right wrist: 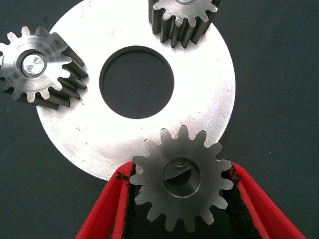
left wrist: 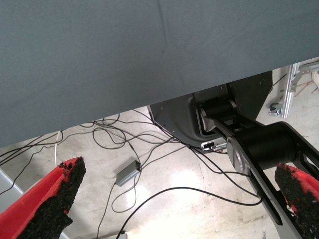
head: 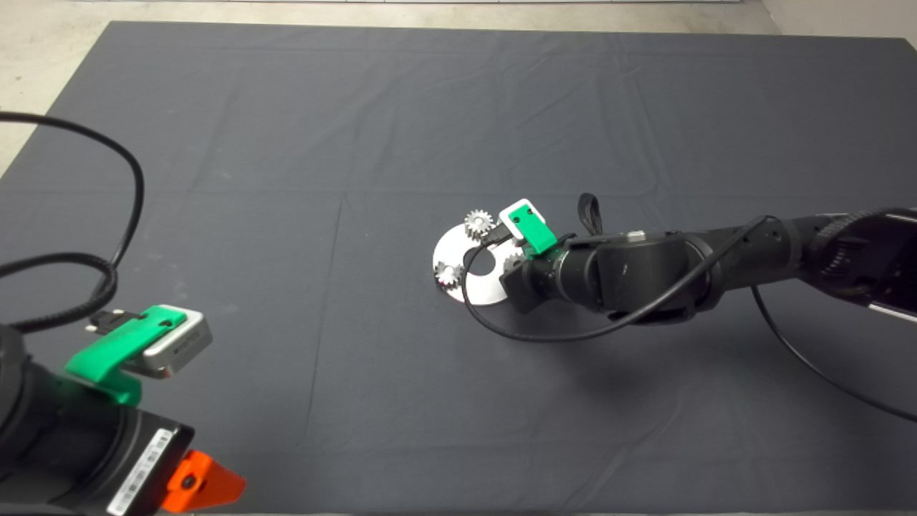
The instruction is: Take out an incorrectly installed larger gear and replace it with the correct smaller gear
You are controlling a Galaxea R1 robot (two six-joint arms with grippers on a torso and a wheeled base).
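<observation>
My right gripper (right wrist: 178,169) is shut on the smaller gear (right wrist: 164,191), a grey steel spur gear with straight teeth. It holds the gear over a peg at the near rim of the round steel plate (right wrist: 209,84); the peg shows through the gear's centre hole. Two matching small gears (right wrist: 35,67) (right wrist: 182,17) sit on pegs on the plate. In the head view the right gripper (head: 510,261) reaches in over the plate (head: 481,288), which lies mid-mat. The larger gear is out of view. My left gripper (left wrist: 174,199) is open and empty, parked at the lower left (head: 204,484).
The plate has a large centre hole (right wrist: 137,82). A black cable (head: 544,335) loops from the right arm onto the mat beside the plate. The left wrist view shows the mat's edge, floor cables and the robot's base (left wrist: 259,144).
</observation>
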